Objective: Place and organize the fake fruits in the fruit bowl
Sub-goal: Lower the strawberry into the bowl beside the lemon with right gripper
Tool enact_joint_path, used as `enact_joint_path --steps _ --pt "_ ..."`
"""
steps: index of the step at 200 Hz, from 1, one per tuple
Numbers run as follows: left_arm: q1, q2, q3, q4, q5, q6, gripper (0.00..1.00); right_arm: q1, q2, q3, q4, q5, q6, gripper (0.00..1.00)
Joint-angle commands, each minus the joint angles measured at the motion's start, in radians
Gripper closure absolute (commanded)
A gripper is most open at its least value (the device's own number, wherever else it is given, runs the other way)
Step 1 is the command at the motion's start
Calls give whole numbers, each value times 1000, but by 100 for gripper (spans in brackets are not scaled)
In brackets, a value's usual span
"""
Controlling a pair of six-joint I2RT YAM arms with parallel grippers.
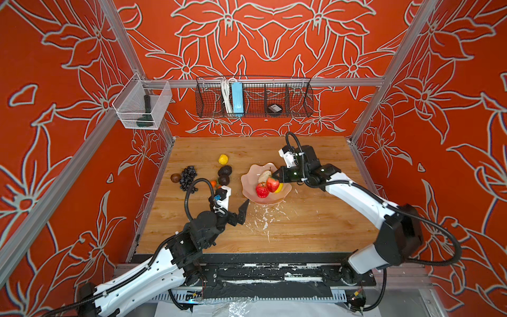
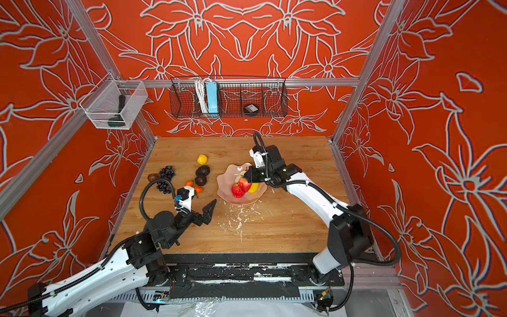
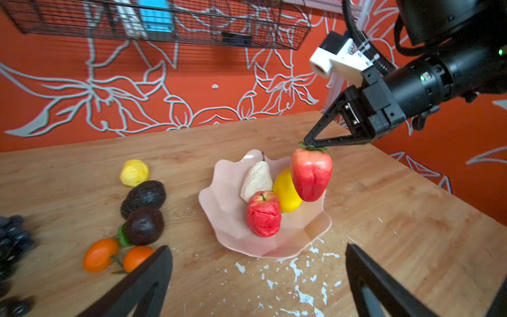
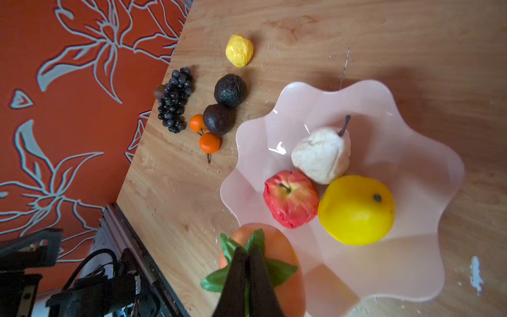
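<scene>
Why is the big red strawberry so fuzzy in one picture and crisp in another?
Right wrist view: the red plastic strawberry hangs right at the lens, out of focus, and glare spots the pale pink scalloped bowl. Left wrist view: farther off, it looks crisp.

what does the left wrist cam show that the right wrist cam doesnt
Left wrist only: the wire basket, the left pincer, open, and the strawberry hanging full length from the right pincer. Right wrist only: the whole grape bunch and the brown fruit beside it. Both: the fruit bowl holding pear, apple and yellow fruit, with avocados, oranges and a lemon on the table.
</scene>
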Motion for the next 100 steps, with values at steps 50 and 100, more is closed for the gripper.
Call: enact_joint_path --steps 50,100 --pt "13 -83 -78 -85 -159 -86 2 60 305 308 12 67 -17 100" --pt "15 -173 -106 -119 -185 -84 2 65 466 452 -32 87 -34 100"
